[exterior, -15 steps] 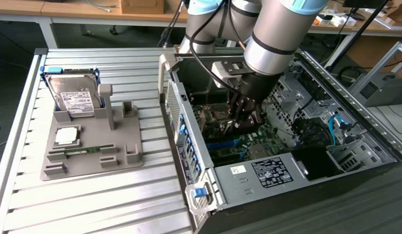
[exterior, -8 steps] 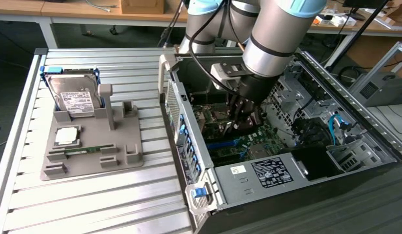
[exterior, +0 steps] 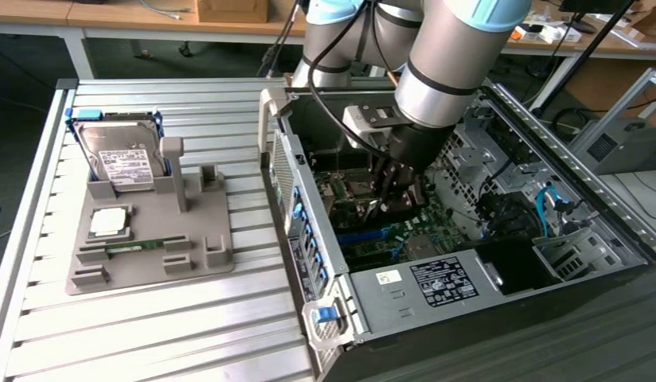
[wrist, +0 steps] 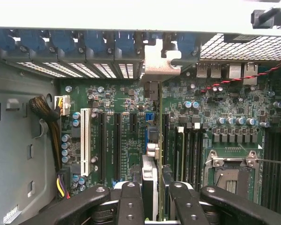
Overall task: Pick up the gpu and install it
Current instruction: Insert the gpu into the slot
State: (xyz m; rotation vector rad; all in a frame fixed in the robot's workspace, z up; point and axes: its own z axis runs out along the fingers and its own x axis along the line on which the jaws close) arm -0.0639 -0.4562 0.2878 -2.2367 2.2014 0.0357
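- We find the pincer (wrist: 157,204) down inside the open computer case (exterior: 583,199). Its dark fingers (wrist: 131,201) are drawn partway in and clamped on the upper edge of the gpu (wrist: 152,152), one set on each face of the card.
- The gpu stands on edge directly under the pincer, between it and the motherboard (wrist: 126,108). The card is in hand, with no gap between it and the fingers.
- Its long axis runs from the pincer straight toward the rear wall of the case, parallel to the long expansion slots (wrist: 103,140) beside it.
- The silvery bracket (wrist: 160,63) at the card's far end meets the row of rear slot openings (wrist: 84,70), just below the blue retaining clips (wrist: 98,42).
- We judge the card to be lined up over a slot. The white slot (wrist: 85,140) lies to one side, and the CPU socket (wrist: 232,173) to the other.
- Whether the edge connector sits in the slot we cannot tell, since the card's own body hides that line.
- In the exterior view the arm (exterior: 445,56) drops steeply into the case, with the power supply (exterior: 445,278) nearer the camera.
- Well apart, on the exterior view's left, a grey fixture (exterior: 190,263) rests on the slatted bench (exterior: 147,342). It carries an upright hard drive (exterior: 121,159) and a flat-lying memory stick (exterior: 137,247).
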